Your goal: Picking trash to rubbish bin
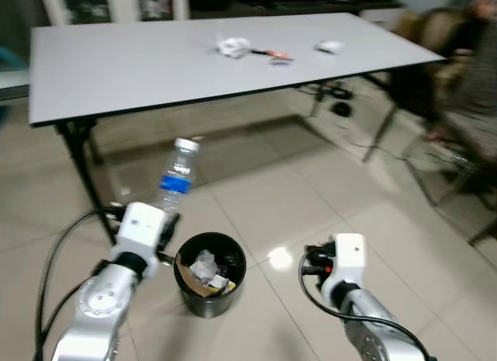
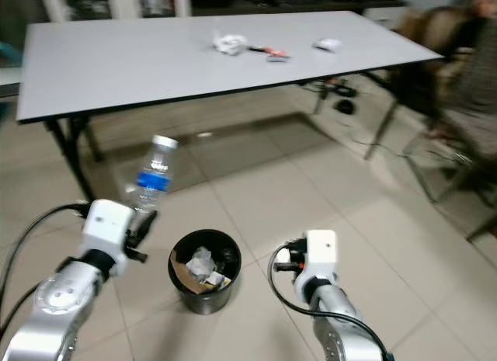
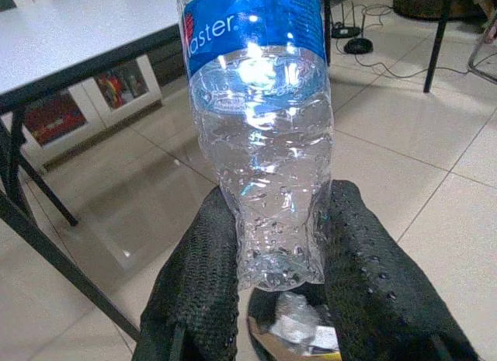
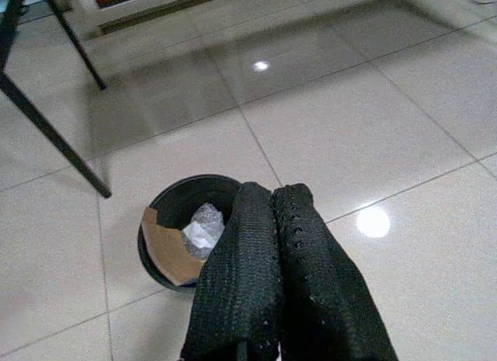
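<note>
Holding a clear plastic water bottle with a blue label (image 1: pixel 178 175), our left gripper (image 3: pixel 272 275) clamps its base high up and to the left of the round black rubbish bin (image 1: pixel 208 274) at lower centre — drop pending. Right gripper (image 4: pixel 272 260) is pressed closed, empty; white crumpled scraps (image 1: pixel 233 46) on the grey table (image 1: pixel 116 74), upper frame, remain.

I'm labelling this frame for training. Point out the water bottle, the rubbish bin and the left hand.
water bottle (image 1: pixel 175 182), left eye view, on its blue label.
rubbish bin (image 1: pixel 230 250), left eye view, on its black rim.
left hand (image 3: pixel 283 295), left wrist view, midway between its fingertips, which clamp the bottle.
</note>
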You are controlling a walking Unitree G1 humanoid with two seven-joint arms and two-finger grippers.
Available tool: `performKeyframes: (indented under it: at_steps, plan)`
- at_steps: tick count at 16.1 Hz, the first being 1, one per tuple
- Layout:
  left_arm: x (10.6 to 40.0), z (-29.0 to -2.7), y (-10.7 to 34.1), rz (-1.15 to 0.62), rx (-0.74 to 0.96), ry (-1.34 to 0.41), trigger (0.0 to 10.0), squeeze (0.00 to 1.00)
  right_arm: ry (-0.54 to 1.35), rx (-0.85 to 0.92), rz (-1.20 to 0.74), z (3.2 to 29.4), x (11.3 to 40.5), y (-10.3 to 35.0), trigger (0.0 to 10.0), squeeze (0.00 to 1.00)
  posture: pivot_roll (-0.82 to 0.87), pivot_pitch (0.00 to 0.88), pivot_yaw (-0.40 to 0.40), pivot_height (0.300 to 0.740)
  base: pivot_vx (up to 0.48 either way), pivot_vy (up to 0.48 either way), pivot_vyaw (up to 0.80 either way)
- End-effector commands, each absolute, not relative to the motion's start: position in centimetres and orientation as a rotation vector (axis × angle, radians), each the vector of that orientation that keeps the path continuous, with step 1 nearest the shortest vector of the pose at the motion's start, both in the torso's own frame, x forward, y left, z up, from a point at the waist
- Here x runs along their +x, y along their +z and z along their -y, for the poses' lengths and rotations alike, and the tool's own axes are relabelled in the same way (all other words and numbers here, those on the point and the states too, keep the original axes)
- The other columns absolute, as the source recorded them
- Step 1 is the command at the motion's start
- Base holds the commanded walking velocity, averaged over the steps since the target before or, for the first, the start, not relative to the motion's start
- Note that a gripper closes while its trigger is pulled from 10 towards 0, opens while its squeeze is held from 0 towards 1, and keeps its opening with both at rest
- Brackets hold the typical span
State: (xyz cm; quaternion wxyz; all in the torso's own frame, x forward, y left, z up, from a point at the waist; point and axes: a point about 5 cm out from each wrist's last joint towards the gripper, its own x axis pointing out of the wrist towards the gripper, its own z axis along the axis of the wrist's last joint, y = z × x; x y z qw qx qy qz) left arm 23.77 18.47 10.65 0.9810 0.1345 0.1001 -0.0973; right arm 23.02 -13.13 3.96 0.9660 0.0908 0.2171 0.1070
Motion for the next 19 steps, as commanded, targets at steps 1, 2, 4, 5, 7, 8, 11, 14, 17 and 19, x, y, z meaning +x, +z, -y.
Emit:
performKeyframes:
  at_steps: [1,2,4,5,7,8,11,14,17,19]
  plan:
    - [23.9,-17.8,10.9,-0.171,0.273,-0.189,10.0,0.0,0.194,0.151,-0.434,14.3,23.2,4.1,10.0,0.0,0.04,0.0,-0.074,0.74,0.0,0.0,-0.46]
    - [24.0,-17.8,10.8,-0.182,0.304,-0.185,10.0,0.0,0.213,0.141,-0.426,14.3,23.3,4.2,10.0,0.0,0.04,0.0,-0.082,0.74,0.0,-0.48,0.0]
    - [23.8,-17.8,9.9,-0.209,0.266,-0.156,10.0,0.0,0.25,0.088,-0.428,14.0,23.6,4.1,10.0,0.0,0.05,0.0,-0.096,0.74,0.0,-0.48,0.0]
    - [23.7,-17.7,9.7,-0.211,0.252,-0.148,10.0,0.0,0.252,0.075,-0.428,14.0,23.8,4.1,10.0,0.0,0.05,0.0,-0.105,0.74,0.0,0.0,0.0]
    - [23.2,-17.5,8.2,-0.243,0.206,-0.128,10.0,0.0,0.26,0.012,-0.423,13.7,24.5,3.7,10.0,0.0,0.05,0.0,-0.117,0.74,0.0,0.0,0.0]
    - [22.9,-17.4,7.3,-0.263,0.21,-0.129,10.0,0.0,0.274,-0.019,-0.428,13.6,24.8,3.3,10.0,0.0,0.05,0.0,-0.128,0.74,0.0,0.0,0.0]
    - [22.1,-17.2,5.8,-0.288,0.207,-0.144,10.0,0.0,0.276,-0.074,-0.409,13.5,25.6,2.9,10.0,0.0,0.05,0.0,-0.138,0.74,0.0,0.0,0.0]
    - [22.5,-17.3,5.3,-0.291,0.208,-0.137,10.0,0.0,0.304,-0.076,-0.425,13.2,25.8,2.4,10.0,0.0,0.04,0.0,-0.14,0.74,0.0,0.0,0.0]
    - [22.6,-17.0,4.6,-0.306,0.214,-0.161,10.0,0.0,0.343,-0.111,-0.466,13.0,25.4,1.2,10.0,0.0,0.04,0.0,-0.146,0.74,0.18,0.0,0.0]
    - [22.8,-16.9,4.4,-0.309,0.221,-0.17,10.0,0.0,0.355,-0.117,-0.479,13.0,25.2,0.9,10.0,0.0,0.04,0.0,-0.151,0.74,0.289,0.0,0.0]
